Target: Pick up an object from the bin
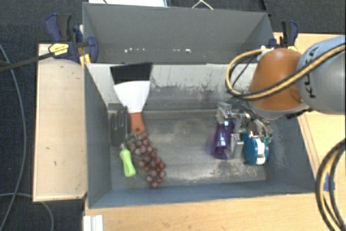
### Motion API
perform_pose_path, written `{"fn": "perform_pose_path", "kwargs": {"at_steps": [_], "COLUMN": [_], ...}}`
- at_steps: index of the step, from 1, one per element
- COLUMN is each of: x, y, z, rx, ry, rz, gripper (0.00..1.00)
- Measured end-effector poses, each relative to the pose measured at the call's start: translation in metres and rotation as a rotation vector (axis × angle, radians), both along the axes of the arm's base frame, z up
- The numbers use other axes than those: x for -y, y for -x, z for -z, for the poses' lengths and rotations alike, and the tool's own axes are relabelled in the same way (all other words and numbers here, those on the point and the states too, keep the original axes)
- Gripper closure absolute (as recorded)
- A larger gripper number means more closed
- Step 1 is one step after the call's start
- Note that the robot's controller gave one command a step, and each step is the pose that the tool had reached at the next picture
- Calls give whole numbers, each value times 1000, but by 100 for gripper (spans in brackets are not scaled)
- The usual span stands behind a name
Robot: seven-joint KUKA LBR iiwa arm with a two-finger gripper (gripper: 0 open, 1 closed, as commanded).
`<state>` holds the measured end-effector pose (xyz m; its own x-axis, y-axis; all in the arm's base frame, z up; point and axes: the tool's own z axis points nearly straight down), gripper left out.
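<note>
My gripper hangs low at the right side of the bin, under the arm's orange cover. A purple bottle-like thing stands just left of it, touching or nearly touching it. A blue and white rounded thing lies right below the gripper, partly hidden by it. The view does not show whether either thing is held.
At the bin's left side a brush with black bristles and a brown handle leans on the wall. Below the brush lie a bunch of dark purple grapes, a small green thing and a grey flat thing.
</note>
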<state>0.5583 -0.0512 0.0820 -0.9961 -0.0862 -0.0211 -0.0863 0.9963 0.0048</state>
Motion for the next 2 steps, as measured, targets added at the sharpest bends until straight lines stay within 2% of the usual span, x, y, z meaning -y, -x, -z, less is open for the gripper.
{"fn": "perform_pose_path", "kwargs": {"at_steps": [1,2], "x": [-14,-14], "y": [15,15], "z": [-56,-56], "rx": [20,20], "ry": [-2,-2], "rz": [164,164], "gripper": [100,100]}}
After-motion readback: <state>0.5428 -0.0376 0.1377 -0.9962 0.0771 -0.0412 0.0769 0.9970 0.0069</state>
